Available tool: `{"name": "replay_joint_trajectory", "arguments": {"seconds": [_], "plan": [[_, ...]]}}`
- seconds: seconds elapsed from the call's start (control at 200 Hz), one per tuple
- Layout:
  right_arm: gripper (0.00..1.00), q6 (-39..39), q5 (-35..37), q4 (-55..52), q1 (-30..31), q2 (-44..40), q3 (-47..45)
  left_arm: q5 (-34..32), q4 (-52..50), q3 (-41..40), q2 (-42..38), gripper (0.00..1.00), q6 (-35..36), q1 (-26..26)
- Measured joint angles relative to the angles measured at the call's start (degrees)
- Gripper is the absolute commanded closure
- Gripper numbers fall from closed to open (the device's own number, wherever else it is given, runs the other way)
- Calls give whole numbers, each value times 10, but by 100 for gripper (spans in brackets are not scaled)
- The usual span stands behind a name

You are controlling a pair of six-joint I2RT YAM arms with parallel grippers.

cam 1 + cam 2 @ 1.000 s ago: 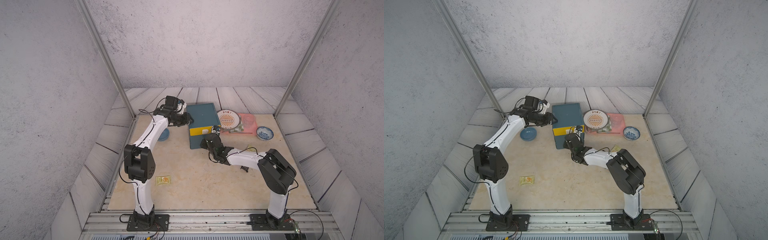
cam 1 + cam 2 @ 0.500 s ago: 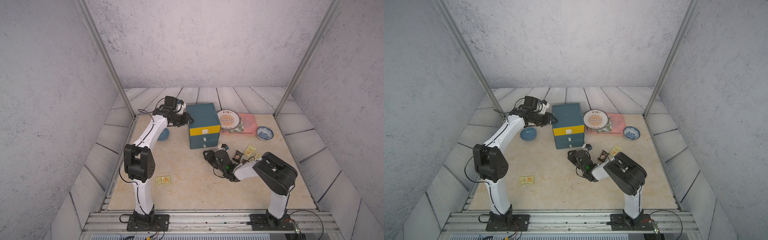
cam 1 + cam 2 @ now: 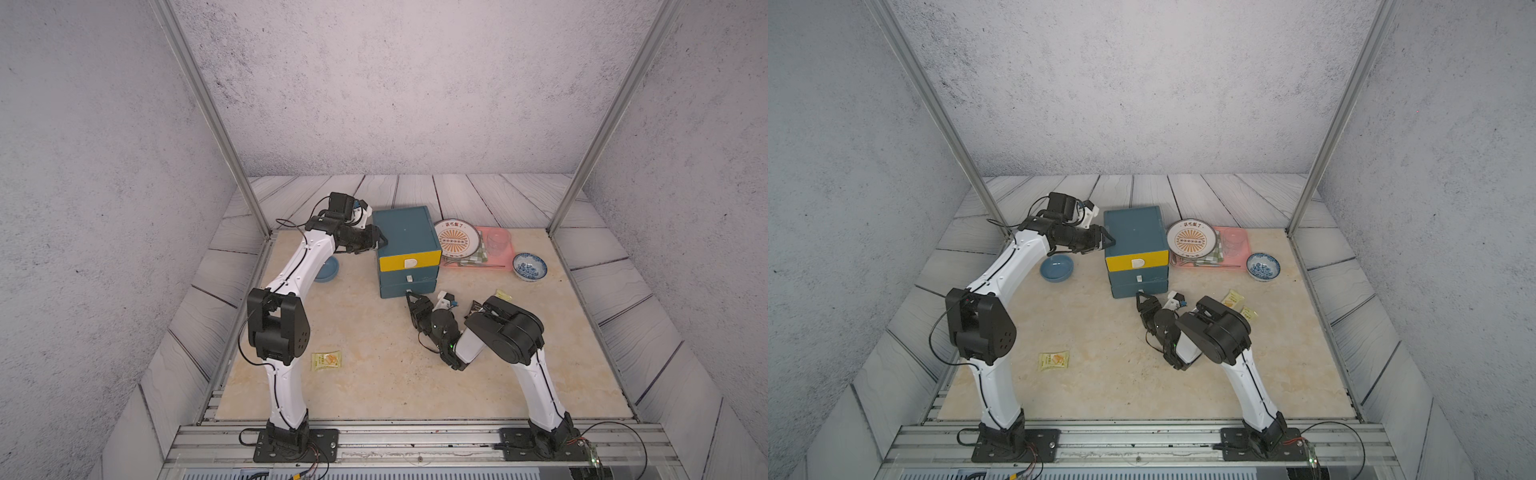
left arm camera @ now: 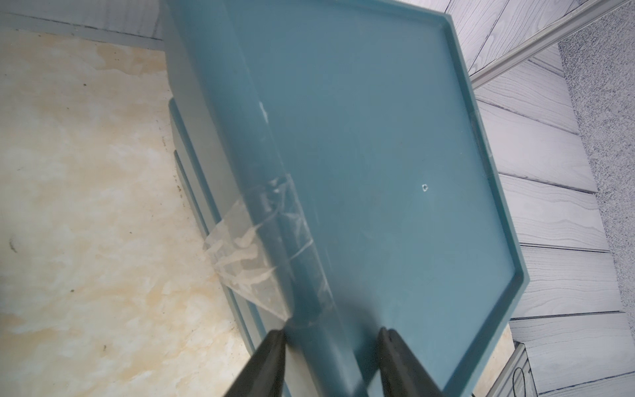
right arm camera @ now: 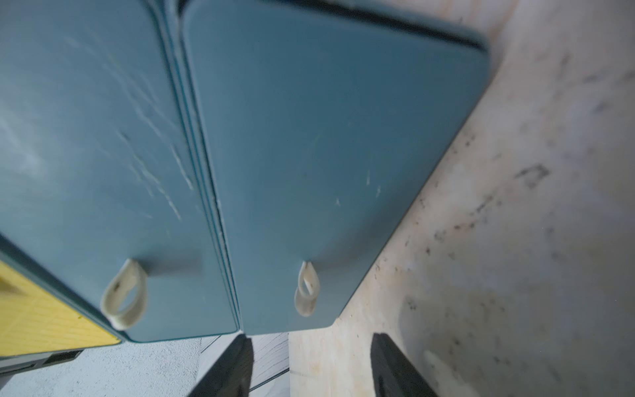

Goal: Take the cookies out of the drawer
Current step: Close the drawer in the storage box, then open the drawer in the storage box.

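The teal drawer cabinet point(image 3: 405, 226) stands at the back with its yellow top drawer point(image 3: 409, 259) and both teal drawers shut. My left gripper point(image 3: 380, 241) point(image 4: 331, 331) is part open astride the cabinet's top left edge, one finger on the side wall and one on the top. My right gripper point(image 3: 415, 300) point(image 5: 311, 337) is open and empty, low on the table just before the bottom drawer's white loop handle point(image 5: 305, 288). One pale yellow packet of the cookies point(image 3: 326, 360) lies on the table at the front left. Two more point(image 3: 1231, 298) point(image 3: 1249, 313) lie behind the right arm.
A blue dish point(image 3: 326, 268) sits under the left arm. Right of the cabinet are a patterned plate point(image 3: 457, 237), a pink tray point(image 3: 512, 262) with a clear glass point(image 3: 498, 241), and a blue-and-white bowl point(image 3: 529, 266). Metal posts stand at the back corners.
My right gripper has opened and drawn back from the cabinet's front, dropping low onto the table. The left arm has not moved.
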Motion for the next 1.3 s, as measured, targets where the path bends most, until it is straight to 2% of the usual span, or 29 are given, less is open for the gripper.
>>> {"name": "replay_joint_trajectory", "arguments": {"seconds": [0.18, 0.585, 0.641, 0.726, 0.836, 0.906, 1.126, 1.296], "plan": [[47, 8, 9, -6, -12, 2, 2, 5, 2, -2, 0, 52, 0, 2], [49, 15, -6, -3, -26, 34, 51, 9, 9, -9, -2, 52, 0, 5], [53, 15, -9, 2, -26, 37, 52, 11, 10, -10, -2, 52, 0, 5], [65, 17, -12, 5, -27, 38, 53, 13, 10, -10, -2, 52, 0, 6], [88, 23, -16, 4, -27, 40, 56, 14, 10, -10, -2, 52, -1, 6], [100, 26, -18, 6, -27, 41, 57, 15, 11, -11, -2, 52, -1, 6], [100, 30, -24, 14, -28, 39, 46, 21, 14, -13, -2, 52, -2, 9], [100, 30, -35, 29, -13, -8, -41, 25, 14, -14, -2, 52, -2, 9]]}}
